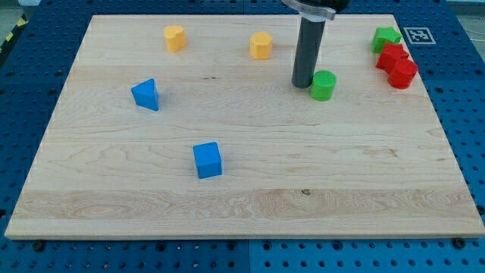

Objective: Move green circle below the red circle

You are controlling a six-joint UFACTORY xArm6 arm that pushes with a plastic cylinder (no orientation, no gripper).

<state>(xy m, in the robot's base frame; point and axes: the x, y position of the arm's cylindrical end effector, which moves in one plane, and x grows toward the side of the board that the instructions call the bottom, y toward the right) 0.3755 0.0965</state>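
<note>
Touching the green circle (pixel 323 86) from its left, my tip (pixel 303 83) (no claw in sight) has it well short of the red circle (pixel 402 73).

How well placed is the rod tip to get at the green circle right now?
Probably well placed: my tip sits just at the view's left of the green circle, about touching, nothing between. The red blocks lie farther to the view's right.
</note>
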